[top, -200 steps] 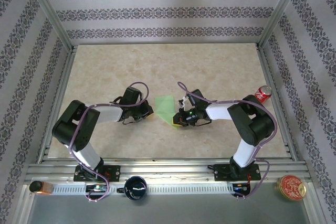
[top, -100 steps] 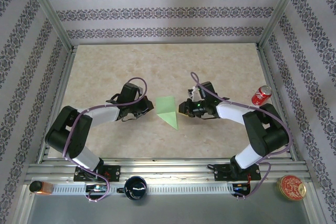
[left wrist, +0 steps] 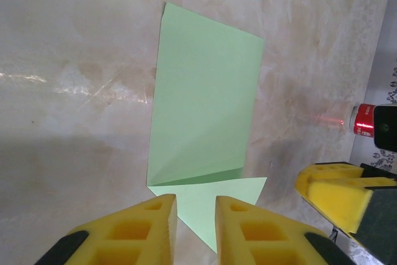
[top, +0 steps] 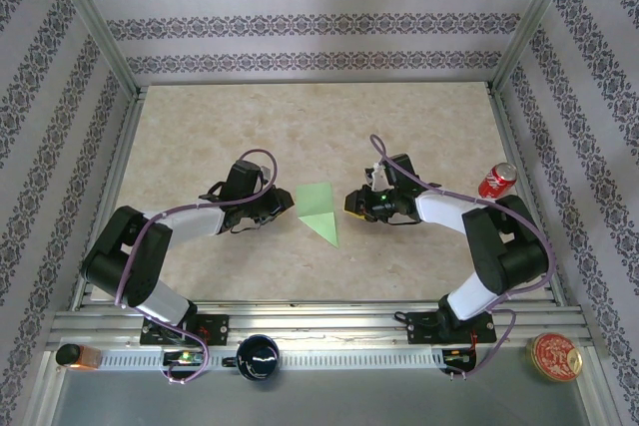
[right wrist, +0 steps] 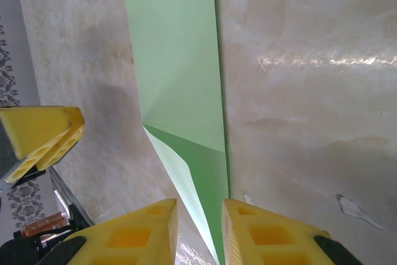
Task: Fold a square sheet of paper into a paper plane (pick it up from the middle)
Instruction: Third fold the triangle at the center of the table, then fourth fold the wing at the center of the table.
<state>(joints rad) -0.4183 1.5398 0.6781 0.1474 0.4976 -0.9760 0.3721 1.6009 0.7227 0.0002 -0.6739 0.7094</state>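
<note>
Out in the middle of the table (top: 300,127), the square sheet of paper (top: 318,209) is lying flat, folded to a point, where both arms can reach, and the left gripper (top: 283,210) and right gripper (top: 350,205) are hovering beside it, fingers slightly apart, holding nothing.

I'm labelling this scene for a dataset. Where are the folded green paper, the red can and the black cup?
green paper (top: 318,209), top external view, middle of its folded surface.
red can (top: 500,180), top external view, its side.
black cup (top: 258,357), top external view, its dark interior.
</note>
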